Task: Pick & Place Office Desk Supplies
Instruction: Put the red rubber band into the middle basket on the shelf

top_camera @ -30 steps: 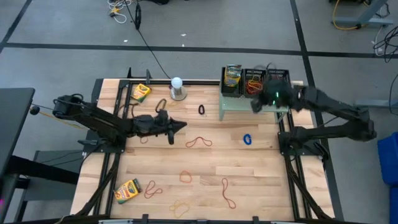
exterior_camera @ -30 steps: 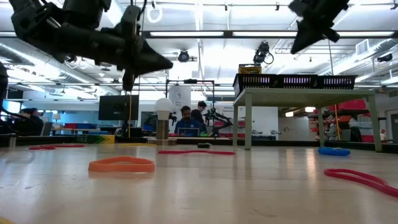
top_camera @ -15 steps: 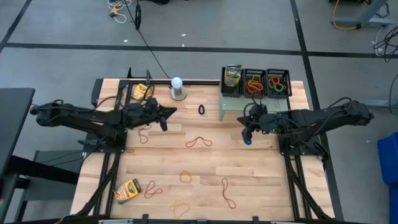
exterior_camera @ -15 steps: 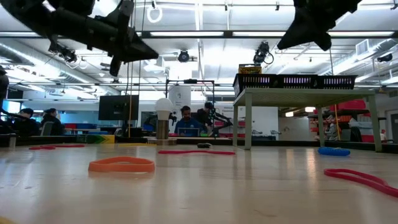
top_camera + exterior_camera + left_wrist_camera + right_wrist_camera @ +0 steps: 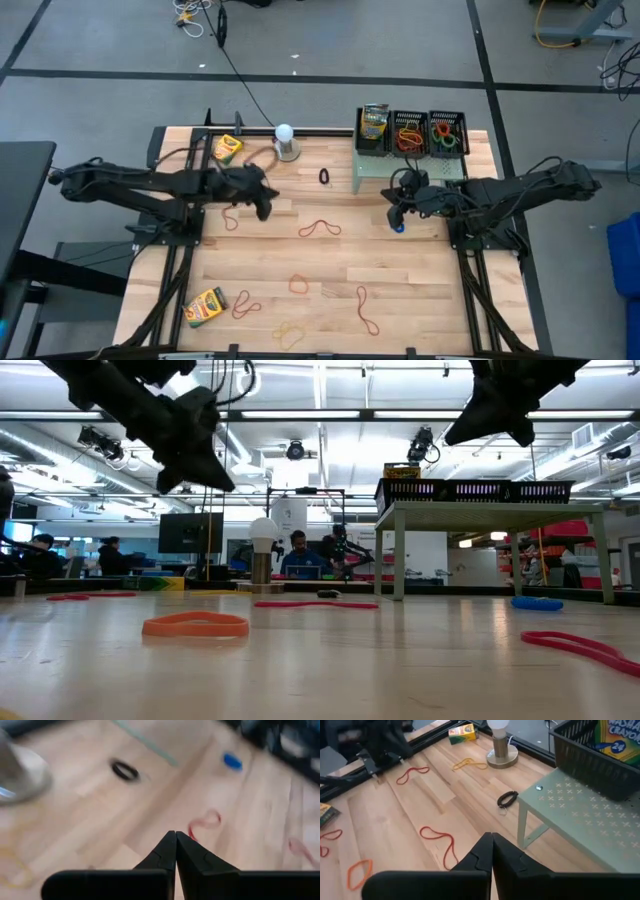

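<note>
Wooden slats make up the bench (image 5: 420,300), set on a grey floor, with people seated at screens in the room beyond its far edge. Near the far right corner a pale green mesh riser (image 5: 375,166) carries three small black mesh baskets in a row: the first (image 5: 374,128) holds a yellow-and-green crayon box, the second (image 5: 410,131) red and orange rubber bands, the third (image 5: 448,132) red and green ones. Two more crayon boxes lie on the wood, one (image 5: 226,148) by the far left corner and one (image 5: 205,306) by the near left corner. A white ball on a metal base (image 5: 286,141) stands at the far edge.

Loose bands I can count: one black loop (image 5: 324,176) beside the riser, one blue loop (image 5: 398,224) toward the right edge, a red loop (image 5: 319,229) mid-bench, an orange ring (image 5: 298,285), a long red one (image 5: 366,310), a dark red one (image 5: 246,305) and a yellow one (image 5: 289,333) along the near edge.

Left gripper (image 5: 262,205) hangs above the wood left of centre, fingers pressed together on nothing. Right gripper (image 5: 393,212) hovers high above the blue loop, its tips also together and empty
</note>
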